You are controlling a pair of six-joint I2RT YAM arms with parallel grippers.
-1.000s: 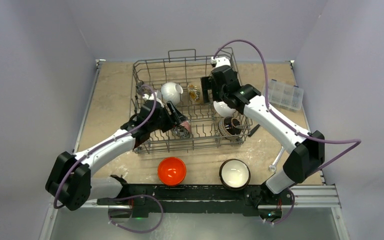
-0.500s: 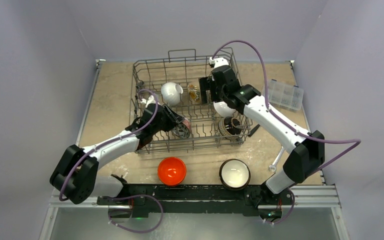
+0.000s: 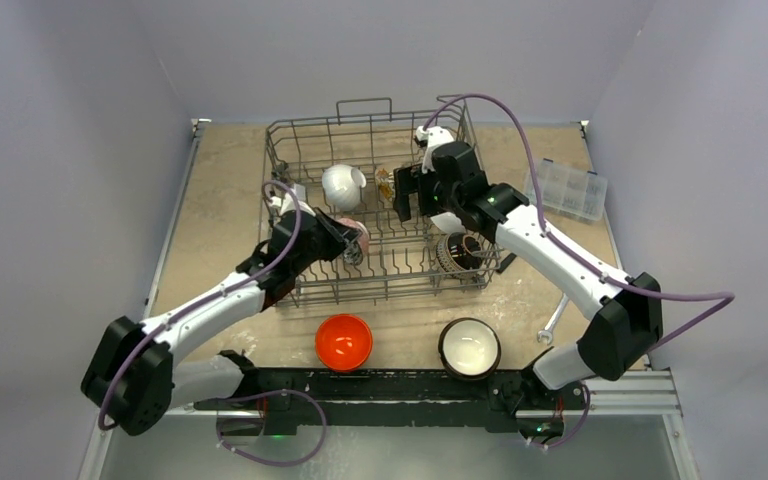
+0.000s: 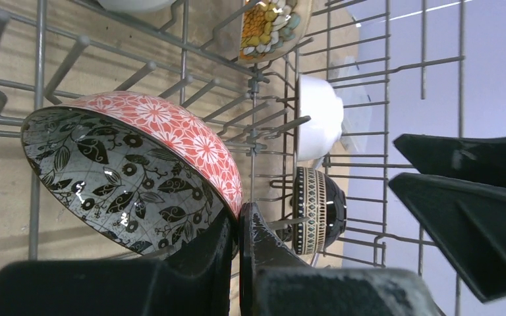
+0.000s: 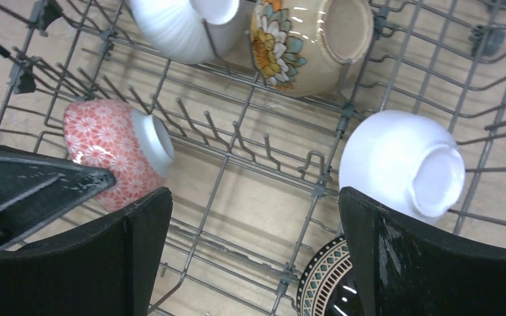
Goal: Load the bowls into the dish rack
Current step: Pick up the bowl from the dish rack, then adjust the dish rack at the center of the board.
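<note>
Red-patterned bowl (image 4: 171, 135): coral flowers outside, black leaves inside, tilted, dish rack (image 3: 392, 264) left side. I see left gripper (image 4: 238, 216) together at rim, right gripper (image 5: 253, 197) apart.

**Work cell enclosure and table surface**

You face a flat beige speckled tabletop (image 3: 222, 190), rectangular, with a thin pale metal strip (image 3: 172, 245) along its left side. A silver ribbed aluminium rail (image 3: 632, 386) runs across the near edge. Three plain matt lavender-grey walls close the cell: a back wall (image 3: 390, 50), a left wall (image 3: 60, 150) and a right wall (image 3: 705, 130), the side walls meeting the table edges. Below the rail lies a smooth pale grey panel (image 3: 410, 455); you cannot tell whether it is floor or shelf. Lighting is even and soft, and shadows on the tabletop are faint.
</note>
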